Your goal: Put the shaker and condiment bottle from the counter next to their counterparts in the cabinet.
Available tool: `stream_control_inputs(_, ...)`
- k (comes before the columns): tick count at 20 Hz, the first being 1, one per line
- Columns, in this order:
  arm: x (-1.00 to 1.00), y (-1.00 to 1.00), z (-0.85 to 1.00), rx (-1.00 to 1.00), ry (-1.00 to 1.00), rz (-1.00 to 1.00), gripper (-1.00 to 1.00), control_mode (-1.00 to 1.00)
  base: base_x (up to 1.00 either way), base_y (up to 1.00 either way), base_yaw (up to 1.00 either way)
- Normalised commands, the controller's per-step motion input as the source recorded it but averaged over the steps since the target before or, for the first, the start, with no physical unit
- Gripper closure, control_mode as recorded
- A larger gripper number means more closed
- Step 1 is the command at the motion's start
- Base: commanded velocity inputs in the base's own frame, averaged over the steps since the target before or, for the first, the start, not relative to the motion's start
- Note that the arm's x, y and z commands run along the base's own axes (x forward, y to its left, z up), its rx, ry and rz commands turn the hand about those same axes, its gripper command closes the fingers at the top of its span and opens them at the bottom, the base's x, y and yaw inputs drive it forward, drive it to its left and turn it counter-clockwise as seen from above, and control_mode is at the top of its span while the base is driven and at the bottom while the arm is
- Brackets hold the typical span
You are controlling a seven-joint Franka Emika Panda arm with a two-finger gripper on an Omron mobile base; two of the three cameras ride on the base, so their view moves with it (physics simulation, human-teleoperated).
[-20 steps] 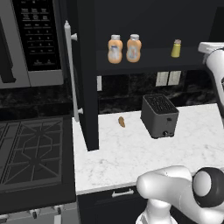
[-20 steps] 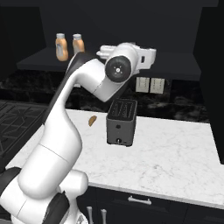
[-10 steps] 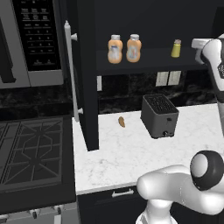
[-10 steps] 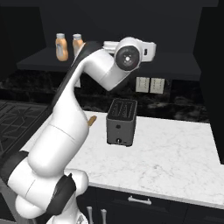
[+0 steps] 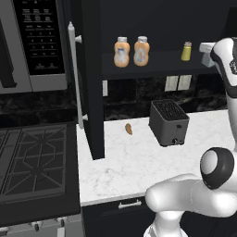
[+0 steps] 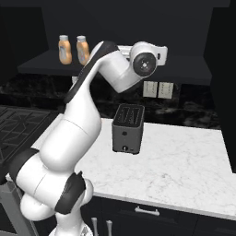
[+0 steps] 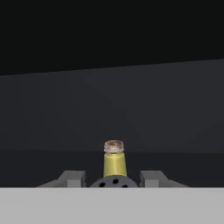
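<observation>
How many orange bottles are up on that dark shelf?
2. The orange bottles stand side by side on the cabinet shelf, one at left and one at right. Others may be hidden deeper inside.

Bare cabinet shelf (image 5: 162, 59) separates two orange bottles (image 5: 131, 51) from the yellow-green shaker (image 5: 186, 51).

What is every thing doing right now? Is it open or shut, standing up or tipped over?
cabinet door, open.
microwave, door shut.
orange bottles, both upright side by side on the cabinet shelf, caps on.
yellow-green shaker, upright on the same shelf.
gripper, shut on the shaker, just in front of the yellow-green one.
toaster, upright on the counter.
</observation>
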Motion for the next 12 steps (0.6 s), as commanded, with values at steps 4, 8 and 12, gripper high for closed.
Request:
stream_control_inputs(4, 0.4, 0.0, 0.02, 0.0, 0.0, 0.0, 1.0, -1.0, 0.0, 0.0, 0.0)
stream_control_inputs(8, 0.42, 0.0, 0.16, 0.02, 0.05, 0.0, 1.0, -1.0, 0.0, 0.0, 0.0)
stream_control_inputs(12, 0.18, -0.15, 0.09, 0.1, 0.05, 0.0, 1.0, -1.0, 0.0, 0.0, 0.0)
